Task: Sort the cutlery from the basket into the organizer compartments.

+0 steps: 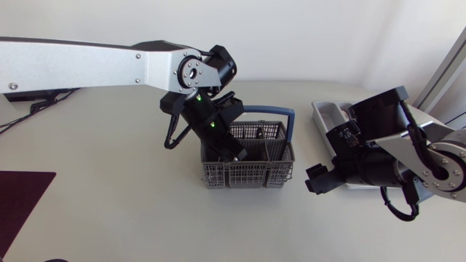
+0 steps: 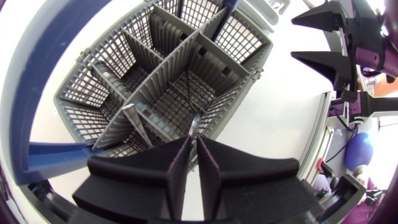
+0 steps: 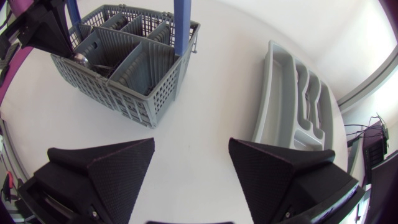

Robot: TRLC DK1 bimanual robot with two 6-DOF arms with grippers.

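The grey mesh basket (image 1: pixel 251 177) with a blue handle (image 1: pixel 282 113) stands mid-table. My left gripper (image 1: pixel 231 150) is down inside it. From the left wrist, its fingers (image 2: pixel 177 165) are closed to a sliver on the tip of a thin metal cutlery handle (image 2: pixel 194 124) in a middle compartment. A second utensil (image 2: pixel 134 118) leans in the neighbouring compartment. The grey organizer (image 3: pixel 298 99) lies at the right, some of its compartments holding cutlery. My right gripper (image 1: pixel 318 180) hovers open between basket and organizer, holding nothing, and appears too in the left wrist view (image 2: pixel 295 38).
A dark red mat (image 1: pixel 22 200) lies at the table's left front edge. My right arm covers much of the organizer (image 1: pixel 328 113) from above. A spoon (image 3: pixel 84 59) rests in the basket (image 3: pixel 124 68) beside my left gripper (image 3: pixel 43 28).
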